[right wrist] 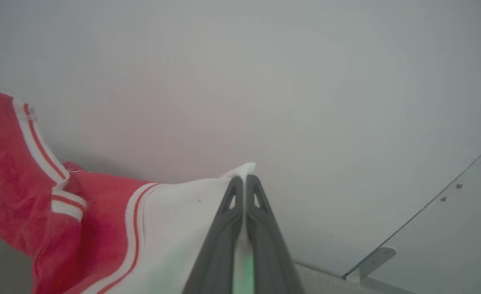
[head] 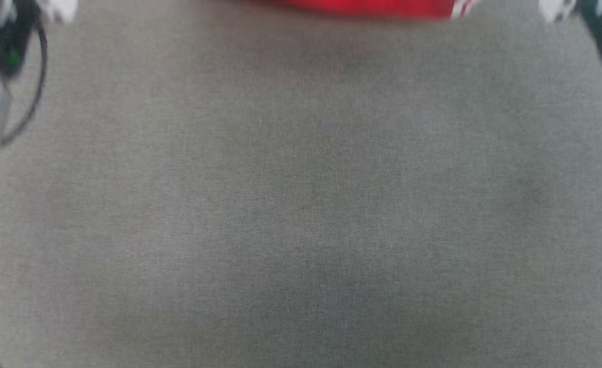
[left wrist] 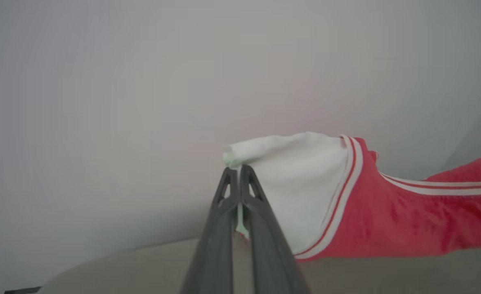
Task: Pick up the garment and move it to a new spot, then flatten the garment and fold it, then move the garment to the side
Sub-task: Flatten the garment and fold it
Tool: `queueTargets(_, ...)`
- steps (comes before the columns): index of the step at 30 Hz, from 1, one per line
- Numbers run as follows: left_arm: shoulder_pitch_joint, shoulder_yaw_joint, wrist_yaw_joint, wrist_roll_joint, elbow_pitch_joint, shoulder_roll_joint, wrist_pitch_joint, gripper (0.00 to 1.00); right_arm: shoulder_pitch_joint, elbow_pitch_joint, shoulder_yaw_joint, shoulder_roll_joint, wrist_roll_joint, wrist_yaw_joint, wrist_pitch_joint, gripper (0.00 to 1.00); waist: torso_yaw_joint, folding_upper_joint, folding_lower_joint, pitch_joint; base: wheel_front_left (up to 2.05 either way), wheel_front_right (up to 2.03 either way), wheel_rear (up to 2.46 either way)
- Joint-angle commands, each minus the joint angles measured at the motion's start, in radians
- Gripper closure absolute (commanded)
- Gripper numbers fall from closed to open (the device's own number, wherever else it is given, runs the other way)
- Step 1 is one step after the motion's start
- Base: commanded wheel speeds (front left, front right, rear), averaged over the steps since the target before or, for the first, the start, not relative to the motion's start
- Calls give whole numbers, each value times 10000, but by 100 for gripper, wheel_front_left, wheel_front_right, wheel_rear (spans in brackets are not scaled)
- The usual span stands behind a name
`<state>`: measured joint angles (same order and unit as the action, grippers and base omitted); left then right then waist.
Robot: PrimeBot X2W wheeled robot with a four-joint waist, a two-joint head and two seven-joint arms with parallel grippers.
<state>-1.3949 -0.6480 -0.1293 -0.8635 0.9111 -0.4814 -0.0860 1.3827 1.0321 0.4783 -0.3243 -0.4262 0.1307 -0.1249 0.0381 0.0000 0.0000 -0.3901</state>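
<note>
The garment (head: 372, 7), red with white sleeves and red-white striped trim, is a blurred strip at the top edge of the head view. In the left wrist view my left gripper (left wrist: 239, 173) is shut on the edge of one white sleeve, and the red body (left wrist: 387, 220) stretches off to the right above the table. In the right wrist view my right gripper (right wrist: 245, 181) is shut on the tip of the other white sleeve, with the garment (right wrist: 101, 212) hanging to the left. Any lettering on it is hidden.
A grey cloth-covered table (head: 301, 204) spreads below the garment. My two wrists sit in the head view's top corners, with a dark cable (head: 37, 92) looping by the left one. A pale wall stands behind, and a metal bracket (right wrist: 371, 261) is at the table's far edge.
</note>
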Motion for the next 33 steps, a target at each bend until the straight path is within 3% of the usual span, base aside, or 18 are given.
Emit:
queueTargets(1,826,-250,-6,-426,-267,-239,328,100,-833,-431,202,-182,-782,1,548,100,67,0,0,428,0,0,0)
queueTargets(8,3214,-837,-7,-1495,-1225,-1129,1563,100,-3301,-2617,855,-1264,-2608,1,2288,100,108,0,0,1050,0,0,0)
queueTargets(14,5360,-861,166,-2160,-2514,-1894,1818,100,-5509,-4636,644,-2339,-3405,1,3588,100,74,0,0,1357,0,0,0)
queueTargets(17,6537,-880,529,-2377,-3514,-2354,1729,100,-6675,-5662,290,-2732,-3631,1,4249,100,33,0,0,1438,0,0,0)
queueTargets(24,9210,-750,1903,-3017,-5786,-3339,1545,100,-9365,-7878,-1075,-3183,-3634,1,5968,100,-95,0,0,1460,0,0,0)
queueTargets(33,11412,-509,3319,-3898,-7793,-4341,1680,100,-12178,-10398,-3331,-2828,-3212,1,8366,100,-89,0,0,1336,0,0,0)
